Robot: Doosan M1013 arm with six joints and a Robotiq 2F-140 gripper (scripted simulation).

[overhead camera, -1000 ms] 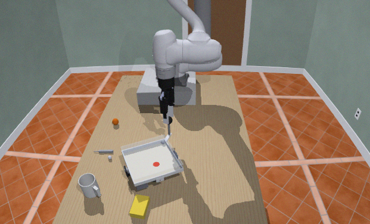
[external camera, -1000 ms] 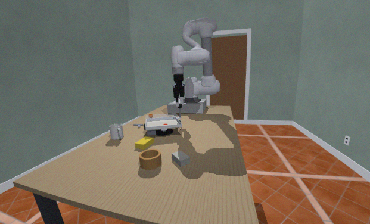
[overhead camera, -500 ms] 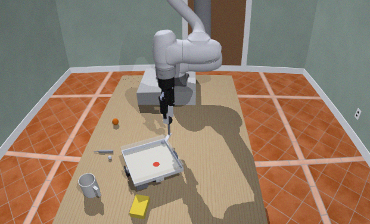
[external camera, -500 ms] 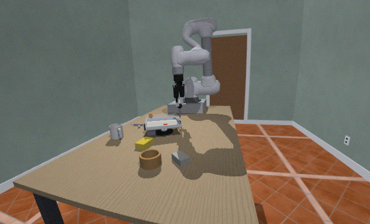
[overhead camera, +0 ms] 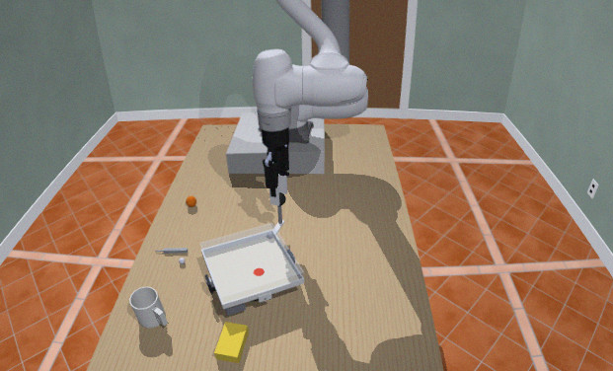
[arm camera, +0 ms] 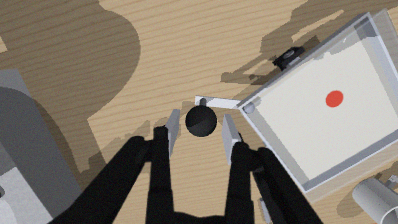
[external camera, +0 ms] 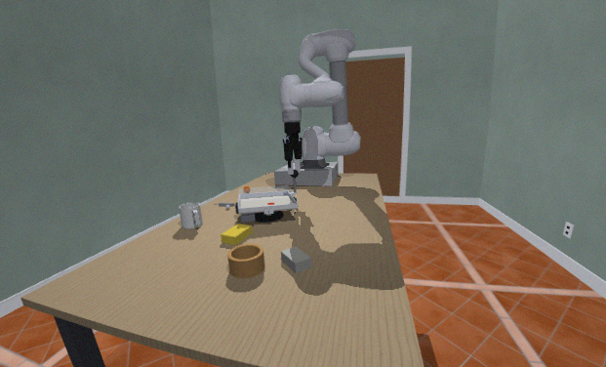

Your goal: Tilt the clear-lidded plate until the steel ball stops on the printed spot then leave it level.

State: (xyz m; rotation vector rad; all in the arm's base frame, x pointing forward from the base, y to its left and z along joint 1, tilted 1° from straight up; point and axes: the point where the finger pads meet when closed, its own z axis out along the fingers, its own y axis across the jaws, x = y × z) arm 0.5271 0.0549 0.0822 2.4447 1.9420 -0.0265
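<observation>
The clear-lidded plate [overhead camera: 253, 268] sits on its stand near the table's middle and looks about level in the exterior view [external camera: 266, 201]. Its red printed spot [arm camera: 334, 98] lies near the plate's centre. The steel ball [arm camera: 248, 107] rests in the plate corner next to the white handle arm [arm camera: 217, 102], far from the spot. A black knob [arm camera: 201, 120] tops the handle's upright stem. My gripper [arm camera: 201, 121] points down with its fingers on either side of the knob, part open, with a small gap on each side. It also shows in the top view [overhead camera: 279, 196].
An orange ball [overhead camera: 191, 200], a grey tool [overhead camera: 171, 251] and a small grey ball [overhead camera: 182, 260] lie left of the plate. A mug [overhead camera: 146, 307] and a yellow block [overhead camera: 231, 341] lie nearer the front. A wooden ring [external camera: 245, 260] and a grey block [external camera: 296, 259] lie farther forward. The robot base [overhead camera: 274, 148] stands behind.
</observation>
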